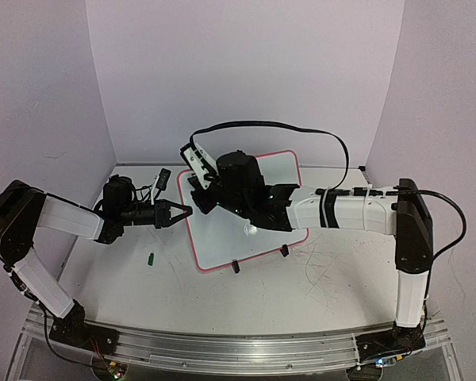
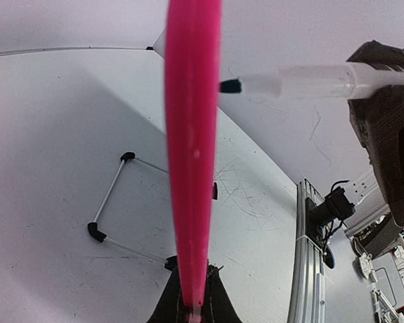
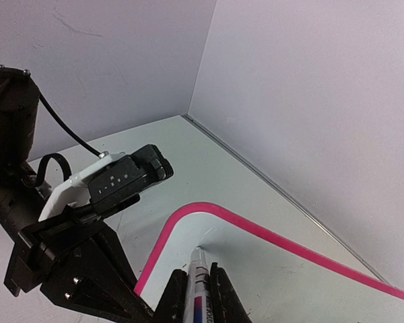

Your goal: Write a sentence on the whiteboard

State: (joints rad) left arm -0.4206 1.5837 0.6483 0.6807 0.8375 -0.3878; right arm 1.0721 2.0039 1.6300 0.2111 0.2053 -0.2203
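Clamping the whiteboard [image 1: 222, 242], the left hand [image 1: 182, 212] sits on its left rim.

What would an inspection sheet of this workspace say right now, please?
Surface: white tabletop, grey scribbles.
Job's things: pink-rimmed whiteboard, no writing seen on its visible part; marker tip at a board corner.
Clutter: small green cap left of the board.
Claws: left claw shut on whiteboard rim; right claw shut on marker.
Cables: black cable loops above right arm.
Surroundings: plain pale walls.
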